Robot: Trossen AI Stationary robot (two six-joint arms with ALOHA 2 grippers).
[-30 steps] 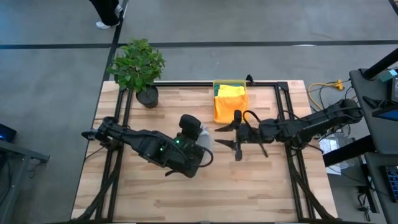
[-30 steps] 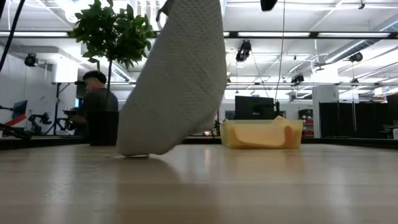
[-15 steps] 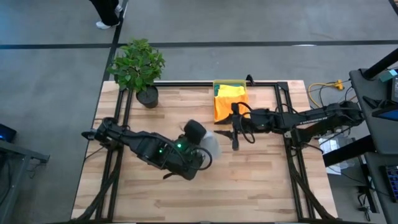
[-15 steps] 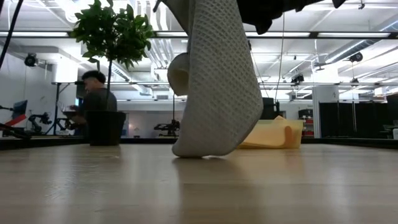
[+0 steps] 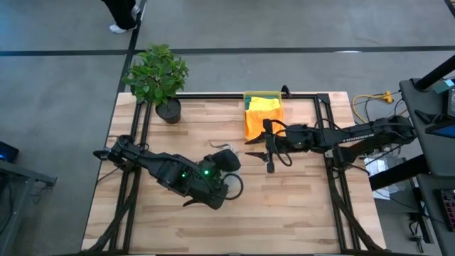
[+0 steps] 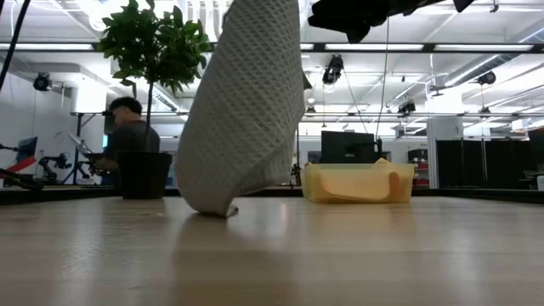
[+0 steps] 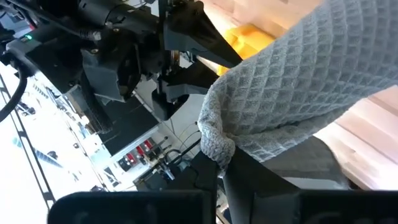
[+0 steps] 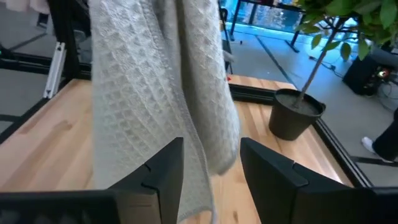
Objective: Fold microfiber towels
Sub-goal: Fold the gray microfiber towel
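Low view: grey towel (image 6: 246, 102) hanging near the bin (image 6: 357, 182), tip touching the table (image 6: 340, 255), clenched in left gripper (image 5: 226, 161); right gripper (image 5: 261, 151) beside the bin, fingers spread, empty.

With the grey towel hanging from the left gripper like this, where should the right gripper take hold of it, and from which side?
Probably a free lower corner of the light grey towel. It hangs in a bunched drape from the left gripper, its lowest tip about touching the table. The right gripper is open and faces the cloth, so coming level from its own side and closing on one hanging edge looks simplest.
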